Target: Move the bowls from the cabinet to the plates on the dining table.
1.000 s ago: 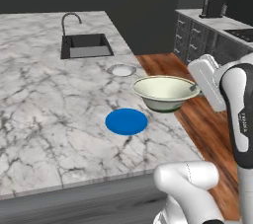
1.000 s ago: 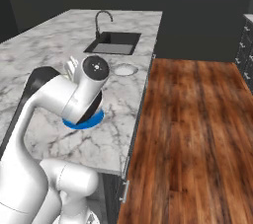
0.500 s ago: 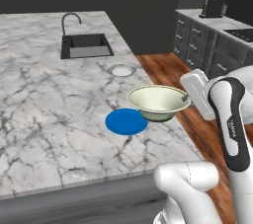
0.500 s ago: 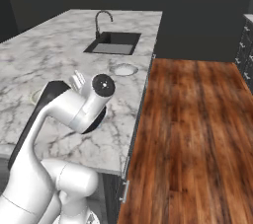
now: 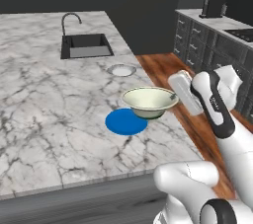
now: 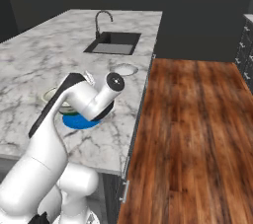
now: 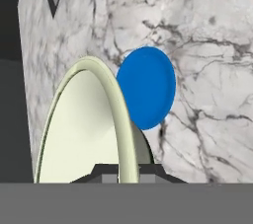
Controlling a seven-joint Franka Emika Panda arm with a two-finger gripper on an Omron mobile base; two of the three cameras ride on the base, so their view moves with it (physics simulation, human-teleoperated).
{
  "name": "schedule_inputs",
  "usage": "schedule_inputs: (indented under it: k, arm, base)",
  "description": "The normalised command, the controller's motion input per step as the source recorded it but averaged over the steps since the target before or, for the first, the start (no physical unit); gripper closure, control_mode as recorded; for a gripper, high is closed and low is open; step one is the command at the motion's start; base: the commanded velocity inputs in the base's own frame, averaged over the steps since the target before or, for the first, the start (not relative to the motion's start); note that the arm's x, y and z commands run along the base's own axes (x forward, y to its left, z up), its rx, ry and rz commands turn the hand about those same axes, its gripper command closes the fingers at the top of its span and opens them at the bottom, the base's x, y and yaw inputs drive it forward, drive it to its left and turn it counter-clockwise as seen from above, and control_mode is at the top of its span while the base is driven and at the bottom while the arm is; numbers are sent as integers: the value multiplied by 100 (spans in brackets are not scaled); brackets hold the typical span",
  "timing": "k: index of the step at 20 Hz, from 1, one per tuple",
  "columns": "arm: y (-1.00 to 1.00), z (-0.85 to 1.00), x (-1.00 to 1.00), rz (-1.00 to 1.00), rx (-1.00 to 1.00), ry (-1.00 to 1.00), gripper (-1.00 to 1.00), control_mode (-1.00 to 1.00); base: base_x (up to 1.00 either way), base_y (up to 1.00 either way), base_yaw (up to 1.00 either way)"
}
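I have the gripper [image 7: 127, 172] clamped on the rim of 1 bowl [image 5: 149, 101], its fingers [image 7: 148, 171] pinched either side of the cream edge in the hand view. The bowl sits upright in the air above the table [image 5: 44, 104], over the right edge of 1 blue disc [image 5: 126, 122] lying flat on the marble. From the left base view the bowl overlaps the disc's right side; in the right base view my own arm [image 6: 79, 102] blocks most of both, with only a slice of bowl rim and disc showing around it.

I count 1 plate [image 5: 121, 70], pale and round, farther along the table toward the sink [image 5: 85, 46], well apart from the bowl. 1 faucet [image 5: 70, 18] stands at the sink's left edge. Dark drawers [image 5: 207, 45] line the far right beyond the wood floor [image 6: 192, 134].

Compared with 1 second ago, the bowl has come down and shifted left, closer to the disc.
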Motion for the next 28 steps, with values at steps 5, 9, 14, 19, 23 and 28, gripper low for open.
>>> schedule_inputs:
  k: [5, 9, 14, 19, 23, 28]
  arm:
    - [12, -57, 48, 7, 0, 0, 100, -100]
    - [18, -40, 50, 4, 0, 0, 100, -100]
    - [15, -20, 31, 1, 0, 0, 100, -100]
    - [16, -36, 18, 1, 0, 0, 100, -100]
    - [13, -40, 11, 0, 0, 0, 100, -100]
    - [1, -32, 6, 0, 0, 0, 100, -100]
  base:
    - [0, 0, 0]
    - [0, 0, 0]
    - [0, 0, 0]
    - [0, 0, 0]
    - [0, 0, 0]
    - [0, 0, 0]
